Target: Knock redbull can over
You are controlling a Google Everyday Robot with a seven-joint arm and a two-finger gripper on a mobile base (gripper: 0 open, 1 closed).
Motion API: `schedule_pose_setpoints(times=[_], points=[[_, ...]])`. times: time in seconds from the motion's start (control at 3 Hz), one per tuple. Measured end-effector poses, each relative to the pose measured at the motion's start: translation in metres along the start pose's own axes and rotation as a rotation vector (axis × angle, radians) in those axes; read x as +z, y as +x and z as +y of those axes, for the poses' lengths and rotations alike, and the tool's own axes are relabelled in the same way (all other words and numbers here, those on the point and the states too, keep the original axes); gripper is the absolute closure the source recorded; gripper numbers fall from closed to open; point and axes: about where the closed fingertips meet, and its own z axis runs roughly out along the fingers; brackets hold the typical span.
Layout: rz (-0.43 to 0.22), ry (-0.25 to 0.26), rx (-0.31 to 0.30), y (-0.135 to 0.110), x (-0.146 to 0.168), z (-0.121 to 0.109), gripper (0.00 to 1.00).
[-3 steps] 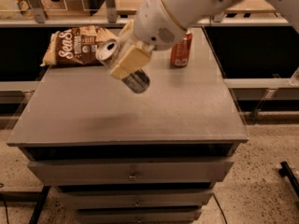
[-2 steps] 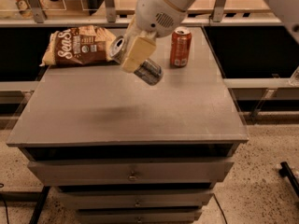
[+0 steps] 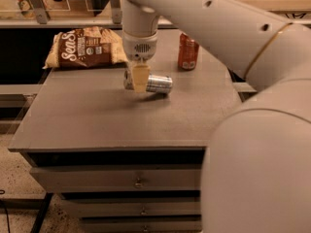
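1. Lowered since the earlier frames, the redbull can (image 3: 160, 84) is now laid on its side on the table (image 3: 97, 125), where before it was held tilted in the air.
2. The gripper (image 3: 140, 76) is set across the can's middle; whether it is clamped or already loosened cannot be told.
3. The step is judged almost done, and a slow, straight lift-off is advised so the can is not rolled.
4. Bare tabletop is left in front. The chip bag (image 3: 85, 47) and soda can (image 3: 187, 52) are set behind, and the front edge is well apart.
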Motion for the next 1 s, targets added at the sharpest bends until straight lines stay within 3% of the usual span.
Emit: schedule_pose_setpoints(times=[0.33, 0.67, 1.0], points=[[0.226, 0.000, 0.007, 0.020, 0.029, -0.019, 0.84], [0.415, 0.054, 0.066, 0.044, 0.027, -0.036, 0.60], [0.467, 0.105, 0.125, 0.056, 0.014, -0.046, 0.36]])
